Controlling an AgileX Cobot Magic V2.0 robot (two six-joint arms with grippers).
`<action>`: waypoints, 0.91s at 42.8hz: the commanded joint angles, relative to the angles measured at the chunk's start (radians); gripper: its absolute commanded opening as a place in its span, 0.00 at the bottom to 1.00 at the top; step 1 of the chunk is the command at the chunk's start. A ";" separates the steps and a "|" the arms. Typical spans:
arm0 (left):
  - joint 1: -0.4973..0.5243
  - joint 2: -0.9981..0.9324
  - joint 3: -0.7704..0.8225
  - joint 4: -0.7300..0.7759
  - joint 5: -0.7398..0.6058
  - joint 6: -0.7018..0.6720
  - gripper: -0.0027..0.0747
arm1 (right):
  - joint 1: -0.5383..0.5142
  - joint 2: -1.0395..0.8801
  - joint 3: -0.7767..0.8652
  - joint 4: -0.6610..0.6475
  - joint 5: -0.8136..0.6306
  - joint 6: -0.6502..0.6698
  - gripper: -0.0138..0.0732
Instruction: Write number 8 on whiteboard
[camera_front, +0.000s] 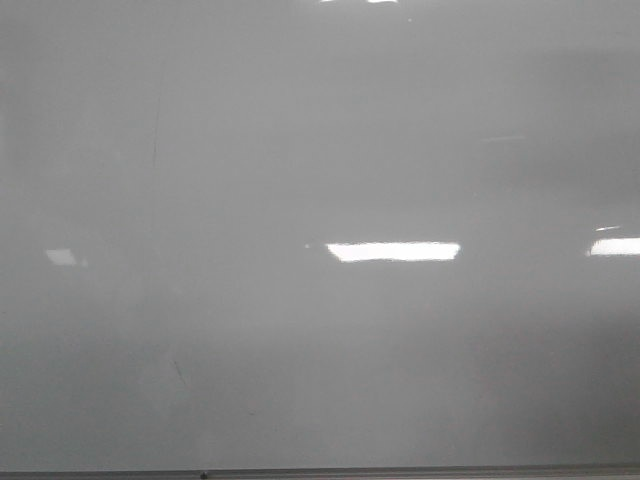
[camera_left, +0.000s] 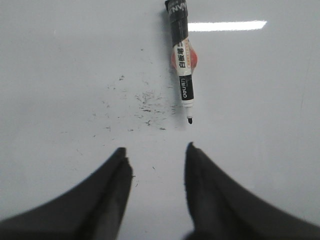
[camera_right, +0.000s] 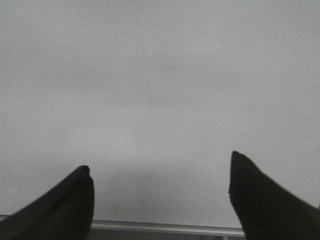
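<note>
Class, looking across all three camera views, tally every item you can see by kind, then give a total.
Large glossy pale grey-white whiteboard: 1
Black-and-white marker pen, uncapped, lying on the board: 1
Black robot grippers, jaws apart and empty: 2 (left gripper, right gripper)
Round red piece behind the marker: 1
Total: 5

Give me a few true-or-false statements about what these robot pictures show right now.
1. A marker lies on the whiteboard ahead of the left pincer. True.
2. The left pincer grips the marker. False: it is open and empty.
3. The right pincer is open and holds nothing. True.
4. A clear 8 is drawn on the board in the front view. False: only faint marks and light reflections show.
5. The marker is capped. False: its dark tip is bare.
</note>
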 joint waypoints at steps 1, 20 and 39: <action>-0.008 0.059 -0.037 -0.009 -0.121 -0.003 0.73 | -0.004 0.002 -0.028 -0.015 -0.073 -0.010 0.83; -0.008 0.415 -0.238 -0.077 -0.100 -0.003 0.76 | -0.004 0.002 -0.028 -0.015 -0.087 -0.010 0.83; -0.060 0.704 -0.354 -0.077 -0.192 -0.003 0.76 | -0.004 0.002 -0.028 -0.015 -0.093 -0.010 0.83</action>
